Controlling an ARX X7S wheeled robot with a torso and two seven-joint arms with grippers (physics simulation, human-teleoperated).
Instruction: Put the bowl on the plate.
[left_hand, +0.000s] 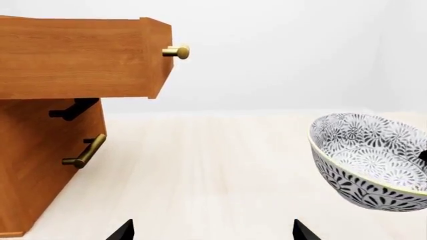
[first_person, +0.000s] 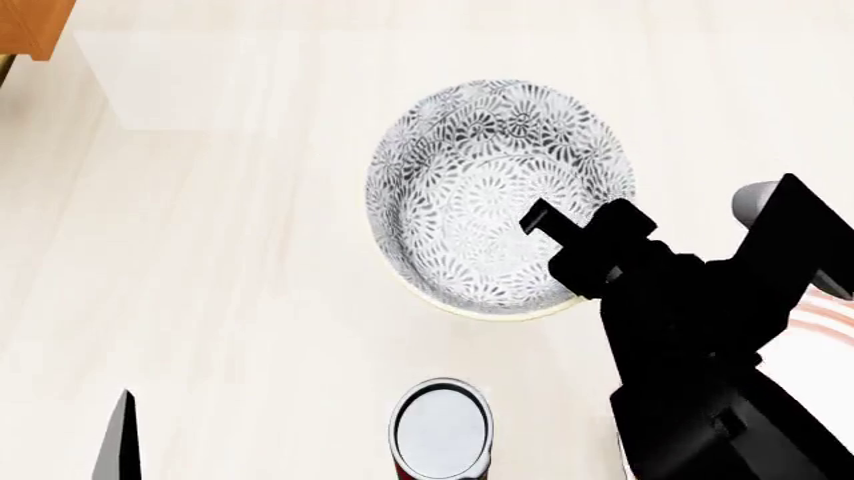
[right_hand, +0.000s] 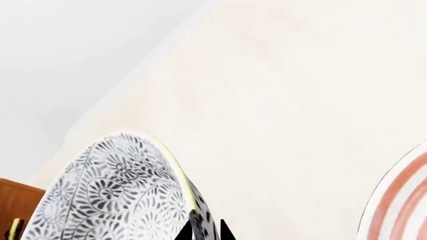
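The bowl (first_person: 487, 195), white with a dense grey-black floral pattern, hangs tilted above the pale floor. My right gripper (right_hand: 203, 230) is shut on its rim, one finger inside the wall and one outside; from the head camera that gripper (first_person: 558, 235) sits at the bowl's right side. The bowl (left_hand: 373, 160) also appears off to one side of my left gripper (left_hand: 213, 232), which is open with nothing between its fingertips. Only an edge of the plate (right_hand: 400, 200), white with red rings, shows, and in the head view the plate (first_person: 830, 312) is mostly hidden behind my right arm.
A can (first_person: 441, 428) with a silver lid stands near the view's bottom edge, below the bowl. A wooden cabinet (left_hand: 67, 60) with brass handles and an open drawer stands at the far left; its corner (first_person: 34, 25) shows in the head view.
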